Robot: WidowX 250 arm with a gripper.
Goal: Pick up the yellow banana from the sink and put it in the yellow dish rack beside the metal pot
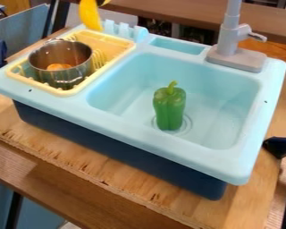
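A light blue toy sink [169,146] is sitting on the wooden bench [169,201]. A green bell pepper [169,107] is resting inside its big bowl. A shiny metal pot [78,74] is sitting in the yellow dish rack [63,92], holding something orange [59,66]. Farther back, the black tool [102,2] is pinching a banana [90,15]. It is looking yellow and curvy, hanging down near the rack.

Qty: 1 sink [151,145], 1 faucet [229,36], 1 rack [65,92], 1 pot [59,77] w/ 1 orange item [59,67], 1 grn pepper [169,107], 1 banana [90,16].
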